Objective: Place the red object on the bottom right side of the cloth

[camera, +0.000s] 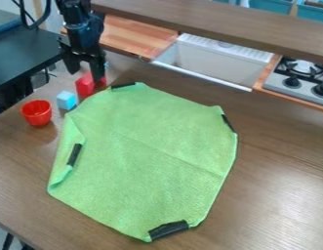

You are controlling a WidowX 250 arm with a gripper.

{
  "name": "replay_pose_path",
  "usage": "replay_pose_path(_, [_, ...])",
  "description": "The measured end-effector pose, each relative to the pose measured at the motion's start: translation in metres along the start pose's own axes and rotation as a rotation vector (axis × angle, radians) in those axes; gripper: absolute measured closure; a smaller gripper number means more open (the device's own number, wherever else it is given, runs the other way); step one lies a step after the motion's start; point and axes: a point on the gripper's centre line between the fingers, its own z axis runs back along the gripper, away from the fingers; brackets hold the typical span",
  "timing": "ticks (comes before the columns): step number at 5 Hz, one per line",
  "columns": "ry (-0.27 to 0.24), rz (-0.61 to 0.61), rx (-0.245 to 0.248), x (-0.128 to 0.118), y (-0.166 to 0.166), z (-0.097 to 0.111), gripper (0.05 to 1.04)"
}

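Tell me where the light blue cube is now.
In the camera view, the light blue cube is at upper left, between the red cup and the red block, beside the green cloth.

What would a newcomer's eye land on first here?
Most likely the big green cloth, spread over the middle of the wooden table with black strips at its edges and its left side folded in. Next, the red objects by the cloth's upper left: a red block under the black gripper, and a red cup further left, with a light blue cube between them.
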Motion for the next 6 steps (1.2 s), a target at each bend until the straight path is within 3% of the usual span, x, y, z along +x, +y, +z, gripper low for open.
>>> replay_pose_path(2, [0.032, 0.027, 0.013, 0.0, 0.004, -0.014, 0.082])
replay_pose_path(3, [0.058, 0.029, 0.016, -0.001, 0.005, -0.022, 0.133])
replay_pose_path(4, [0.085, 0.044, 0.007, -0.004, 0.004, -0.03, 0.399])
replay_pose_path(5, [0.069, 0.032, -0.009, -0.002, 0.002, -0.031, 0.494])
replay_pose_path(6, [0.059, 0.034, -0.025, -0.005, -0.003, -0.029, 0.494])
